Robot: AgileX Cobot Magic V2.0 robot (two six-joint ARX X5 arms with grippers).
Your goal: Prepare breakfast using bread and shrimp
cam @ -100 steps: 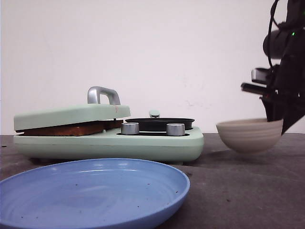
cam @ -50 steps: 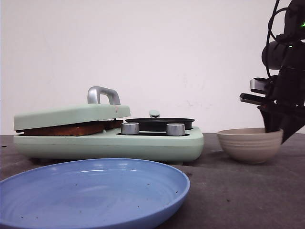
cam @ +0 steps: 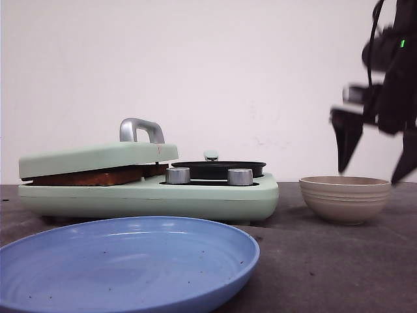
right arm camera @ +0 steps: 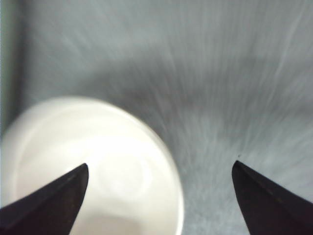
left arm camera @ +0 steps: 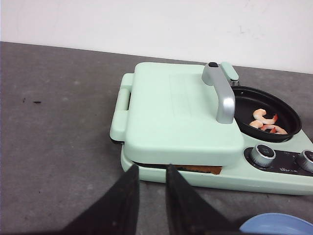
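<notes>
The bread shows only as a toasted brown edge (cam: 91, 177) under the closed lid of the mint-green breakfast maker (cam: 150, 195); that edge also shows in the left wrist view (left arm camera: 200, 169). Several shrimp (left arm camera: 266, 122) lie in its round black pan (left arm camera: 288, 110). My left gripper (left arm camera: 151, 169) hangs in front of the maker, its fingers nearly together and empty. My right gripper (cam: 369, 175) is wide open just above the beige bowl (cam: 345, 195), not touching it. In the blurred right wrist view the gripper (right arm camera: 160, 165) is over the bowl's rim (right arm camera: 98, 161).
A large blue plate (cam: 124, 261) lies at the front of the dark table. The maker has a silver lid handle (cam: 140, 129) and two silver knobs (cam: 177, 175). A white wall stands behind.
The right gripper held the bowl off the table, lowered it onto the table, then opened and rose above it. The maker, the plate and the left arm have not moved.
</notes>
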